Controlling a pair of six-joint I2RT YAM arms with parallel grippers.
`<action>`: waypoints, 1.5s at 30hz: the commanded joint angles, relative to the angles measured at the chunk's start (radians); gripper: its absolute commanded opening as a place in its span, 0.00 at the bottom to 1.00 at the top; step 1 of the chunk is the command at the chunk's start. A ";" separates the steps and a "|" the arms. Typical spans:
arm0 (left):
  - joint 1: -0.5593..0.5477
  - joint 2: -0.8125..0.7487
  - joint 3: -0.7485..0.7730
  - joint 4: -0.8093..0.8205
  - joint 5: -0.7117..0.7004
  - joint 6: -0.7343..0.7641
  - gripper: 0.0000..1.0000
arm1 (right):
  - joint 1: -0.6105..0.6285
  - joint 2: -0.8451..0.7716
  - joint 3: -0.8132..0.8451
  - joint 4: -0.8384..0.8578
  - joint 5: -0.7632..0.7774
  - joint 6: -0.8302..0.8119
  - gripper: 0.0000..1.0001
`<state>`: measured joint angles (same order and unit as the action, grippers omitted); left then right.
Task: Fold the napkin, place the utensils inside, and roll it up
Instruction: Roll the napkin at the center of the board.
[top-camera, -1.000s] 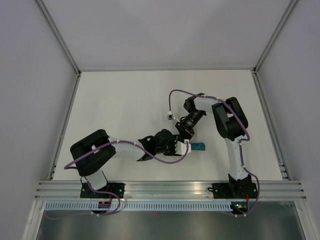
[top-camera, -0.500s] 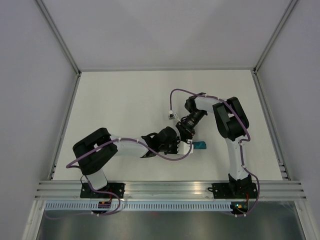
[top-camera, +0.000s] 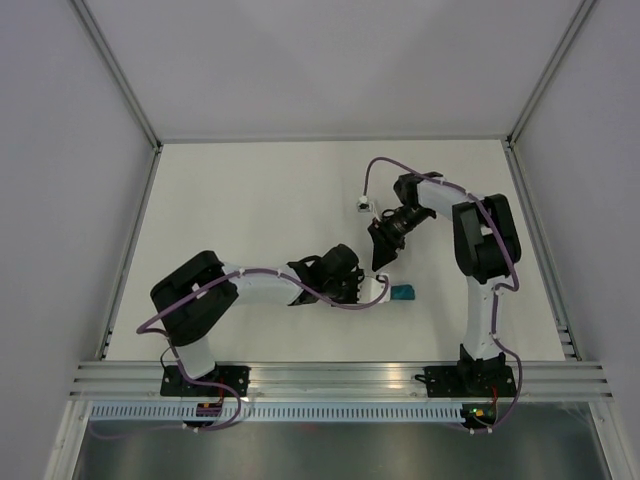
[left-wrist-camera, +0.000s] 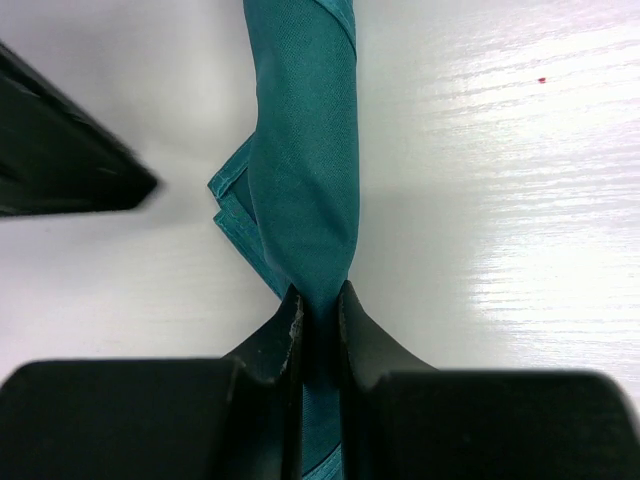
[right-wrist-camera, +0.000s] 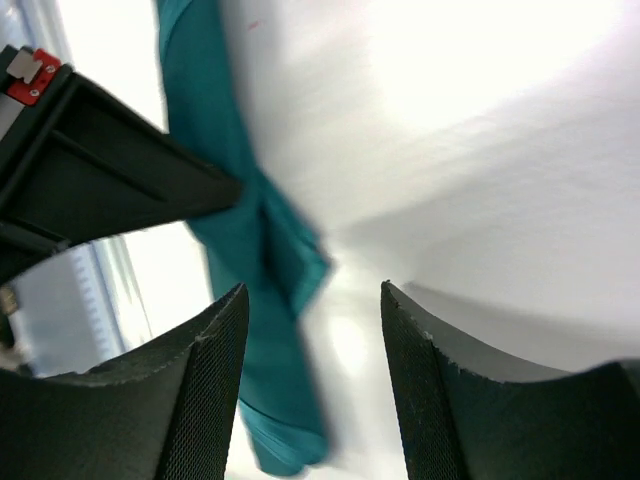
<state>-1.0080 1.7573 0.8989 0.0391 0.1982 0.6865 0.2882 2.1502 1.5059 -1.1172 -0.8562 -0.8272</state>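
Overhead, the right tool (top-camera: 380, 256) is backing away from the rolled napkin (top-camera: 402, 293) on the desk (top-camera: 250, 200); at the left wrist, the left tool (left-wrist-camera: 318, 300) is pinching the roll's middle alone; at the right wrist, the jaws are gaping wide, so rolling is probably ending.

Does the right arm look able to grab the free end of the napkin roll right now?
Probably yes. The right gripper hangs open close to the napkin. The left gripper pinches the roll around its middle, so the free end sticks out uncovered and nothing seems to block the way.
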 joint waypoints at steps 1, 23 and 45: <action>0.011 0.053 0.037 -0.188 0.121 -0.050 0.06 | -0.093 -0.116 -0.031 0.147 -0.026 0.049 0.61; 0.150 0.309 0.402 -0.613 0.377 -0.110 0.06 | -0.337 -0.936 -0.544 0.629 -0.090 0.185 0.61; 0.233 0.479 0.643 -0.844 0.478 -0.127 0.07 | 0.185 -1.032 -0.512 0.418 0.212 0.046 0.63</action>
<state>-0.7742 2.1658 1.5555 -0.7052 0.7441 0.5751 0.3923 1.1397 0.9806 -0.6773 -0.7269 -0.7616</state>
